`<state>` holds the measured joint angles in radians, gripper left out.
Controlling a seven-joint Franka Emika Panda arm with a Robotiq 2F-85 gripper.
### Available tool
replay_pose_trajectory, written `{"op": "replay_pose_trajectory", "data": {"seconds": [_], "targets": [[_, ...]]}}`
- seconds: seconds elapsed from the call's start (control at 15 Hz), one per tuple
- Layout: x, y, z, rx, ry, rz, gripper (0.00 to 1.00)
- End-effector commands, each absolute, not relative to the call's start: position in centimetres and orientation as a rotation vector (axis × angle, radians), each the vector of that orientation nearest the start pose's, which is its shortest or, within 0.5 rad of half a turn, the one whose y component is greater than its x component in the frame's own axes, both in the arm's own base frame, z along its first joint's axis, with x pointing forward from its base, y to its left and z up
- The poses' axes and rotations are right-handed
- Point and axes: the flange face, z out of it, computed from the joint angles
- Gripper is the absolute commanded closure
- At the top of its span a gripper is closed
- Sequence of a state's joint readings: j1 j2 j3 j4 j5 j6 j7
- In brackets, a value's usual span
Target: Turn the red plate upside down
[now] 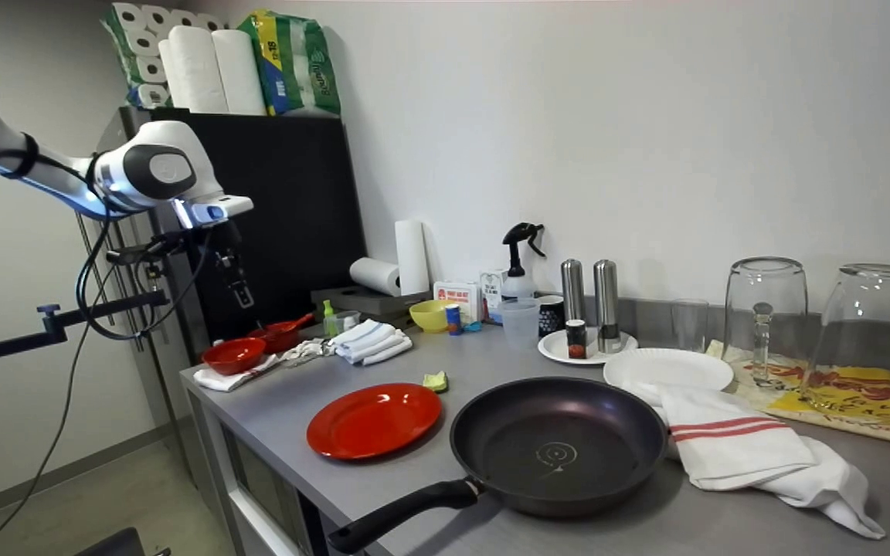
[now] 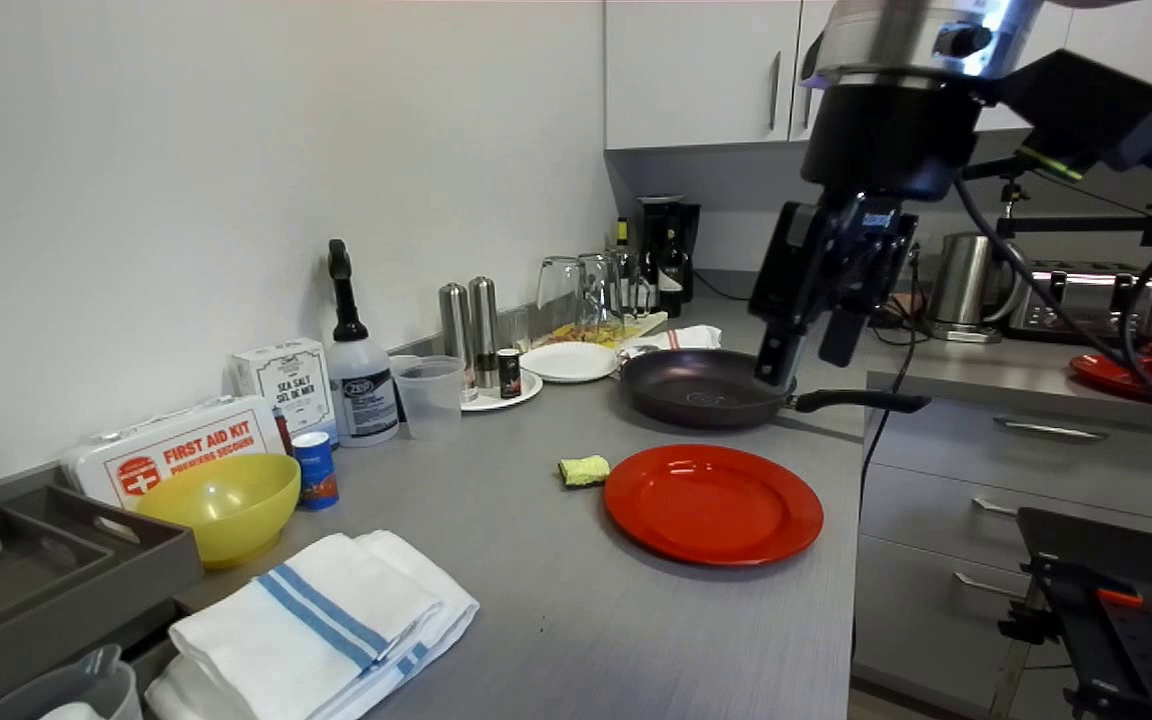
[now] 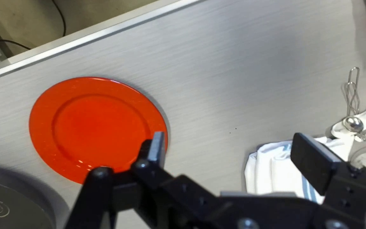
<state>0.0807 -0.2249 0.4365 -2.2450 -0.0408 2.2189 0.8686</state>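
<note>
The glossy red plate lies flat on the grey counter near its front edge, its shallow well facing up, in both exterior views: red plate [image 1: 374, 422], red plate [image 2: 713, 503]. From above, the wrist view shows the red plate [image 3: 100, 127] whole except for a bit of rim behind one finger. My gripper [image 3: 230, 140] is wide open, with only counter and cloth seen far below between its fingers. In an exterior view the gripper [image 2: 808, 350] hangs in the air, well above the counter. It touches nothing.
A black frying pan [image 1: 558, 448] sits beside the plate, its handle toward the counter's front edge. A small yellow-green sponge [image 2: 584, 471] lies close to the plate's rim. Folded blue-striped towels [image 2: 316, 620], a yellow bowl [image 2: 226, 500] and red bowls [image 1: 234, 356] stand farther along.
</note>
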Motion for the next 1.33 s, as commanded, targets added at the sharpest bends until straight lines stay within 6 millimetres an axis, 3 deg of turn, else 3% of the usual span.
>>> {"op": "replay_pose_trajectory", "data": {"seconds": [0.0, 0.4, 0.67, 0.87, 1.27], "targets": [[47.7, 28.0, 46.1, -3.044, 0.625, -0.410, 0.00], [53.4, 28.2, 44.1, -3.147, 0.563, -0.432, 0.00], [55.8, 28.0, 42.9, -3.171, 0.492, -0.373, 0.00], [56.5, 27.1, 42.3, -3.211, 0.430, -0.336, 0.00], [55.9, 24.7, 41.0, -3.287, 0.417, -0.244, 0.00]]}}
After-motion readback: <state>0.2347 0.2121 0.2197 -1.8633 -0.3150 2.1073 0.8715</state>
